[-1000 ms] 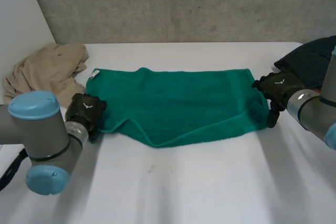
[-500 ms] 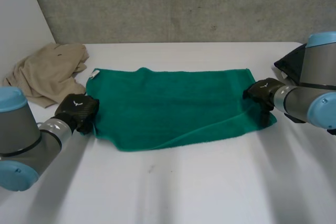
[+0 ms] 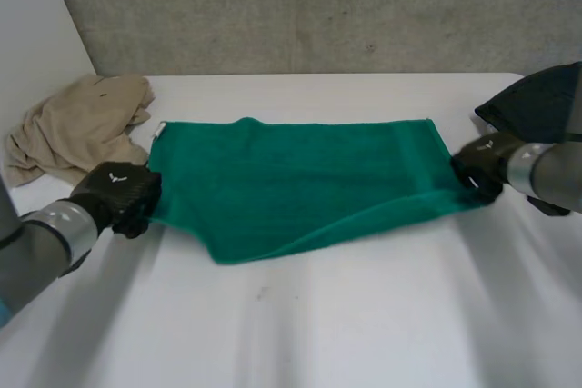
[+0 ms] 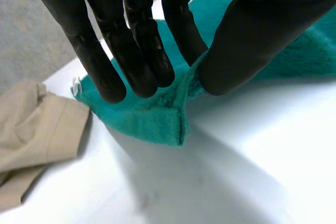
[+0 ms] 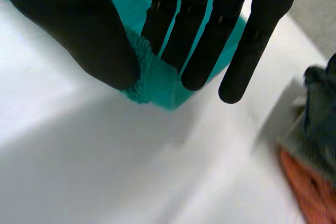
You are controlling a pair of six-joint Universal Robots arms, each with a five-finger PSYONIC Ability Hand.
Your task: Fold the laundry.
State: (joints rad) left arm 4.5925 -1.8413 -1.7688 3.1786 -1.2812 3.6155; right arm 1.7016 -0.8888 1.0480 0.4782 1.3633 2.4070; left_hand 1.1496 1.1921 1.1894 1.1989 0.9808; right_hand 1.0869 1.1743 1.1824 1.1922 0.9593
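Pinching the near left corner of the green towel (image 3: pixel 300 179) between thumb and straight fingers, my left hand (image 3: pixel 114 195) sits just in front of the beige garment (image 3: pixel 77 120) heap. The towel lies spread on the white table (image 3: pixel 318 333), long axis running across from hand to hand, near edge bowing towards me left of the middle. My right hand (image 3: pixel 479 168) pinches the near right corner likewise, beside a dark garment (image 3: pixel 544 102). Each hand is at its own corner. Bare table behind the far edge should leave room for folding away from me.
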